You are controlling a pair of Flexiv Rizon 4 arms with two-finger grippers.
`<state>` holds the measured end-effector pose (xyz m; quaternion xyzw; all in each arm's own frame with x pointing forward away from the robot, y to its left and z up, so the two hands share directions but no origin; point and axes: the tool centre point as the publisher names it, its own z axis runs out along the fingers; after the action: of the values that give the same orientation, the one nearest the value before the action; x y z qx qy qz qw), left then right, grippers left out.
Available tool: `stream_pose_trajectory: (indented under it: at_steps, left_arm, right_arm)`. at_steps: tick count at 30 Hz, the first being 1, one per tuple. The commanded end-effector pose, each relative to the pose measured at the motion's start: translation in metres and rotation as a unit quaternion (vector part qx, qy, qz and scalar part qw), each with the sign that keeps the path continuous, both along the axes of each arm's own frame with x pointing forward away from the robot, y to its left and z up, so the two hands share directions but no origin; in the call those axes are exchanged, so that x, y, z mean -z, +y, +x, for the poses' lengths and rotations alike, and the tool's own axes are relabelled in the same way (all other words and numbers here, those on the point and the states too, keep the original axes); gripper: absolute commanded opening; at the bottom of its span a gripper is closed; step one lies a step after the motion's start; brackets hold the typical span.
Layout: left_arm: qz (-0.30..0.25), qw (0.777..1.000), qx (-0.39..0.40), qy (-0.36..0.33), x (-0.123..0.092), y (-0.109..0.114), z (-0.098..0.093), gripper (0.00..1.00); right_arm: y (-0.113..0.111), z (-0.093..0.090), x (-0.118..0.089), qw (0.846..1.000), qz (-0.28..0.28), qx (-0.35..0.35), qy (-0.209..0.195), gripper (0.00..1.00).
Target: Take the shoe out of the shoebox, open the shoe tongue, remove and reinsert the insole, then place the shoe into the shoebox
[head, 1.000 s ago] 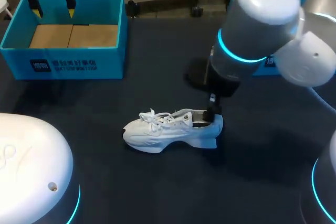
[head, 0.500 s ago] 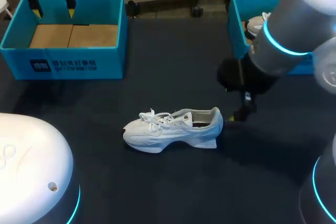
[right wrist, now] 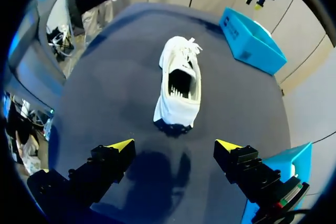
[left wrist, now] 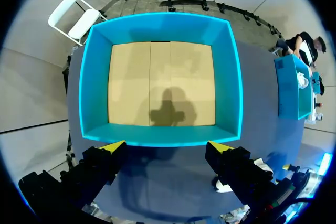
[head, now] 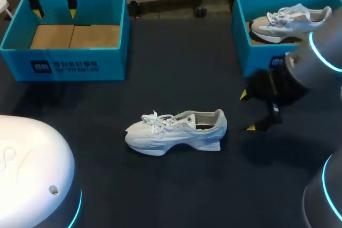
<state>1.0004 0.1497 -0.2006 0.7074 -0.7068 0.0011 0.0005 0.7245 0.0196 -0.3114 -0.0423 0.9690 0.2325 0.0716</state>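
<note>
A white shoe (head: pixel 176 132) lies on the dark table (head: pixel 160 196), with its toe to the left. The right gripper (head: pixel 247 111) hangs near its heel, fingers apart, not touching it. Behind, the right-hand box (head: pixel 241 30) holds a second shoe (head: pixel 291 18). The left gripper (head: pixel 53 9) hangs over the left-hand box (head: pixel 80 67).

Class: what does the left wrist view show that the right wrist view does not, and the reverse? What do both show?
Left wrist only: the bare cardboard floor of the shoebox, beneath the open left gripper. Right wrist only: the opening of the white shoe, ahead of the open right gripper. Both: that blue shoebox and the dark table.
</note>
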Motion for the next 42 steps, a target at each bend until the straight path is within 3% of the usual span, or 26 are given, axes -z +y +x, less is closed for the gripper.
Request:
stream_pose_trajectory:
  at_steps: [1, 19, 42]
  left_arm:
    - [0.000, 1.000, 0.000, 0.000, 0.000, 0.000, 0.000, 1.00]
    - [0.000, 1.000, 0.000, 0.000, 0.000, 0.000, 0.000, 1.00]
    - [0.000, 1.000, 0.000, 0.000, 0.000, 0.000, 0.000, 1.00]
  right_arm:
    - [-0.005, 0.004, 0.016, 0.982, 0.188, -0.020, 0.001, 1.00]
    - [-0.021, 0.017, 0.045, 0.971, 0.238, -0.031, 0.022, 1.00]
    - [-0.021, 0.017, 0.045, 0.971, 0.238, -0.031, 0.022, 1.00]
